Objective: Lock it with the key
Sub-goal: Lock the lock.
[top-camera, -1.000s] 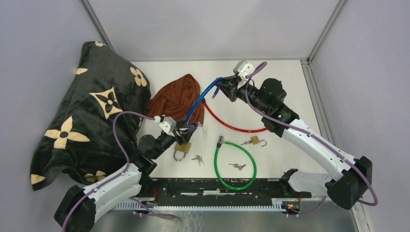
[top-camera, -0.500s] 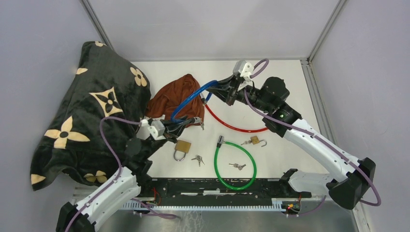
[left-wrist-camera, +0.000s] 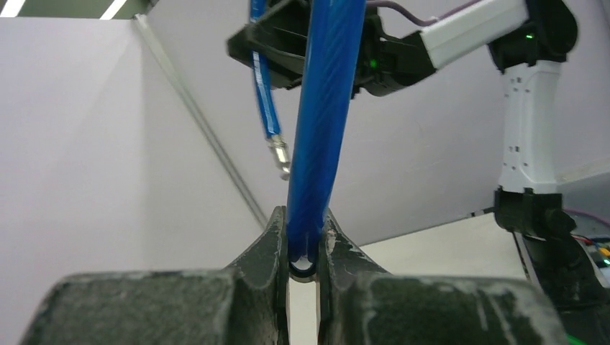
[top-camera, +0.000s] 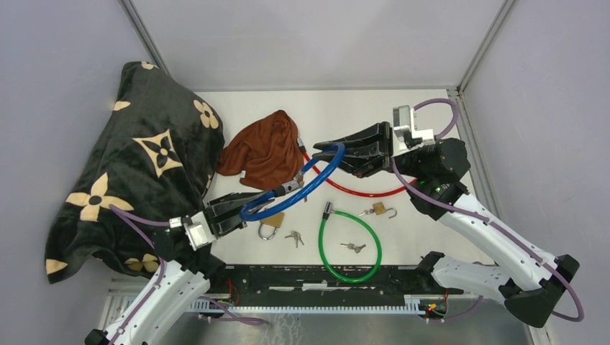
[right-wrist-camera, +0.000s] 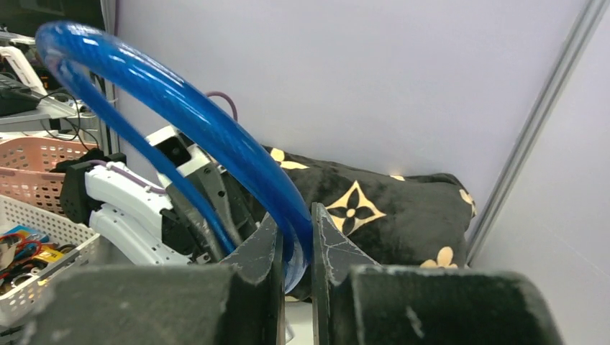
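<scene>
Pale lavender walls box in a white table, with a big black blanket with cream flowers slumped against the left wall and a rumpled brown cloth just beside it. So the main thing: the blue cable lock is up off the table, strung between both arms. The left gripper is clamped on one end of it; in the left wrist view the fingers pinch the blue cable tight right at the tips, and a thinner stretch of cable with a metal tip dangles behind. The right gripper is clenched on the other end, and its wrist view shows the cable arcing up and away out of the closed fingers. Down on the table, a red cable lock lies under the right arm, and a green cable lock sits looped near the front edge. A brass padlock lies below the blue cable, with a smaller brass padlock off to the right. Two key bunches lie loose, untouched: one beside the bigger padlock, one inside the green loop.
</scene>
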Controlling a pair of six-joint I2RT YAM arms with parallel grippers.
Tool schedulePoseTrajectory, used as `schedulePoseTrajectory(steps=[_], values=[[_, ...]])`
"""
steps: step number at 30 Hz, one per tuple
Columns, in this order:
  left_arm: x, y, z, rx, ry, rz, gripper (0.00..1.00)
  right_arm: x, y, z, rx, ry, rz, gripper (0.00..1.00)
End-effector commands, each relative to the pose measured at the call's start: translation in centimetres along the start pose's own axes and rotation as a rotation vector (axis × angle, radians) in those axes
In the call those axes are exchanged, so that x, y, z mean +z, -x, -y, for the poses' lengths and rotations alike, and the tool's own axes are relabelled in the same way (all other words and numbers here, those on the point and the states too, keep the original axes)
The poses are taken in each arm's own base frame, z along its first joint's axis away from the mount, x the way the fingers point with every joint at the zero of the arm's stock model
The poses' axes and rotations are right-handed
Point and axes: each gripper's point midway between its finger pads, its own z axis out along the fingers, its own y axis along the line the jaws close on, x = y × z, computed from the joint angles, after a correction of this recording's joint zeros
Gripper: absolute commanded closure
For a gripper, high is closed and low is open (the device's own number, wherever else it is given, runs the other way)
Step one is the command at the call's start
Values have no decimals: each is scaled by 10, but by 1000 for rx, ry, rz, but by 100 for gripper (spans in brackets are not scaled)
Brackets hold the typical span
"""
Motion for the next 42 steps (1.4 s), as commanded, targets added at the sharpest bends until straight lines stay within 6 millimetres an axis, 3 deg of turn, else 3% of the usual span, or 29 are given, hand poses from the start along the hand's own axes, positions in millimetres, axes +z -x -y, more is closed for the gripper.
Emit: schedulePoseTrajectory(steps=[1,3,6,22,31,39,42], values=[[0,21,-42,-35,230,69,98,2,11,-15,30,43,83,100],[-2,19,-53,-113,309,72,98,5,9,-12,24,39,80,100],[-3,17,-54,-173,327,77,98,10,9,-10,10,34,110,100],[-12,28,-55,-160,372,135,98,31,-14,11,1,-31,94,100],[-13,32,-59,-168,395,149,98,31,-21,16,-30,-50,78,100],[-15,21,-61,-194,415,119,98,30,-1,13,-71,-51,118,100],[-15,22,-61,-194,415,121,98,30,-3,12,-62,-45,123,100]])
